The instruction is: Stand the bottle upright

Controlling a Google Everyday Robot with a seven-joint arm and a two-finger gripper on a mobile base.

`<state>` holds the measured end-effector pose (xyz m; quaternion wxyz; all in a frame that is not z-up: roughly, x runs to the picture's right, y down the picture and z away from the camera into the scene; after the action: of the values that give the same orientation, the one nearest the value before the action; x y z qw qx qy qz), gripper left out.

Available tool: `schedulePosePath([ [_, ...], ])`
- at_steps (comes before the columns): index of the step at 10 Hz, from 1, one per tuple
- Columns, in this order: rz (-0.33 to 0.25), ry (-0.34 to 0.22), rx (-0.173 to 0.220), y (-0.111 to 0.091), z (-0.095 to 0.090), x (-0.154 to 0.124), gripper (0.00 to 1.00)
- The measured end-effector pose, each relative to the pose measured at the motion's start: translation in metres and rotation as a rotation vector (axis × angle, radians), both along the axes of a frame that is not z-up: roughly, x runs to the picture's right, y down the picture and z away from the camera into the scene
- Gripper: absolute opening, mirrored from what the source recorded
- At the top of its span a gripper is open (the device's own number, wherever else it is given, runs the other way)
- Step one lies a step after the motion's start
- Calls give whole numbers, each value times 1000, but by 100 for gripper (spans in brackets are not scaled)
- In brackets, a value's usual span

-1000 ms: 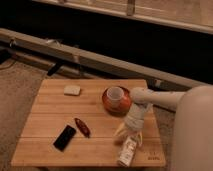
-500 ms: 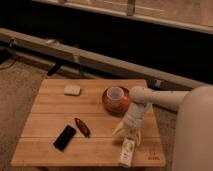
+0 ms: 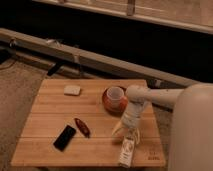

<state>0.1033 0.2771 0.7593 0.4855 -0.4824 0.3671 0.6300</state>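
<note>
My gripper (image 3: 126, 132) hangs, jaws apart, just above the bottle (image 3: 127, 151) lying flat near the table (image 3: 50, 120) edge; it's probably light, stiff and slick, so I'd pinch its flat sides.

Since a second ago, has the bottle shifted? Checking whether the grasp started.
No. The bottle lies in the same spot by the table's front edge, right of the phone; the gripper, open, is over its far end.
</note>
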Motion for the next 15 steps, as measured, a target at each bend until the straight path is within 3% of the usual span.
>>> schedulePosePath([
  [9,-72,28,-5,13,13,16,78],
  [15,-79,16,9,7,13,17,18],
])
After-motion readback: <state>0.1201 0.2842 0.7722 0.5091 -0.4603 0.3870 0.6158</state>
